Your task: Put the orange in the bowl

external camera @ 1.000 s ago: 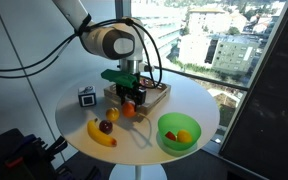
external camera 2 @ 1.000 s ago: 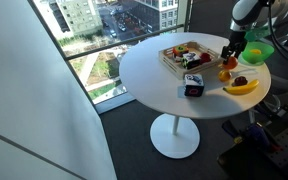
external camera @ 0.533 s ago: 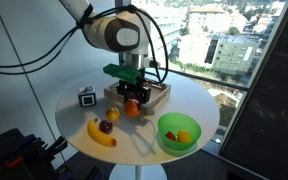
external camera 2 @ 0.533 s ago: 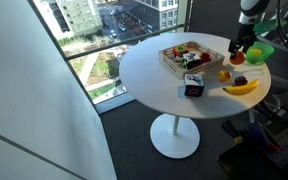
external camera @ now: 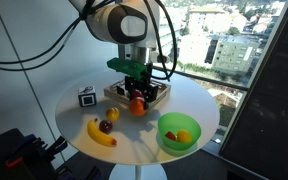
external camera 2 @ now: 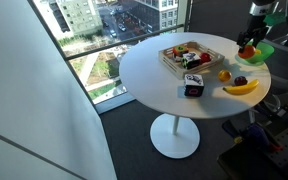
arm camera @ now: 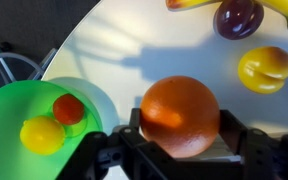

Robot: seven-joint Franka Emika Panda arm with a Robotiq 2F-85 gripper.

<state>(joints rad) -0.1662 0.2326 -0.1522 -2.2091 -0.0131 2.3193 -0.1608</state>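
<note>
The jaws are clenched on the orange (arm camera: 180,112): in the wrist view a dark finger (arm camera: 134,132) presses one flank and its twin the opposite flank. The gripper (external camera: 137,100) hangs straight down from the arm and holds the fruit a little above the white desk (external camera: 74,112), just in front of the wooden tray (external camera: 160,93). The orange is a smooth ball with no long axis to speak of, so it points no particular way; a paler sheen lies on the side facing the wrist camera.

Beside it, apart from it, sits the lime-green bowl (arm camera: 9,108), with a small red fruit (arm camera: 68,108) and a yellow one (arm camera: 42,134) already inside. In an exterior view the bowl (external camera: 163,127) stands near the desk's edge, between the orange and the window side.

Further out lie a yellow apple-like fruit (arm camera: 265,69), a dark red-purple fruit (arm camera: 238,17) touching the banana (external camera: 101,133), and a small cube-shaped box (external camera: 86,97).
</note>
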